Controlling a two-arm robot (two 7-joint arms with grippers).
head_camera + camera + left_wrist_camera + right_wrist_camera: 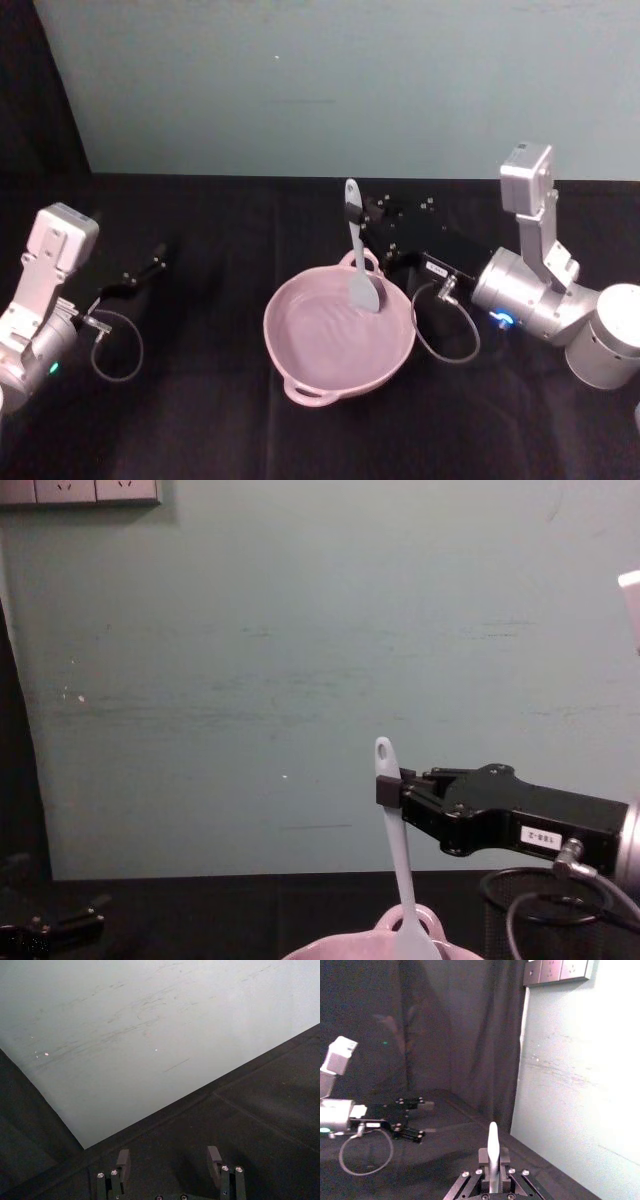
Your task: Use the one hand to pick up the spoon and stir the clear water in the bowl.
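Step in hand: I judged the pickup done and the stir at its start, since the spoon was already gripped and its blade hung inside the bowl.
Next move: I reckoned it called for lowering the blade into the water and sweeping small circles well inside the rim, gently enough not to slop or push the bowl.
Table (200,430): black cloth, carrying the bowl at its middle.
Bowl (269,330): pale pink and round, upright, with one loop handle on the side nearest me and one on the far side. Inside I saw only faint rippled lines, which I took for clear water. I could not read its level.
Right end effector (388,788): it hovered just beyond the bowl's far rim, reaching in from the bowl's right, its fingers clamped on the spoon's upper handle.
Left end effector (170,1160): parked well to the left of the bowl, low over the table, fingers spread wide with nothing between them.
Mesh cup (530,920): black wire, behind and to the right of the bowl, under the right arm. I could not tell its contents.
Spoon (358,265): white, held nearly upright, hole end up, blade down inside the bowl's far side. I could not tell whether it touched the water.
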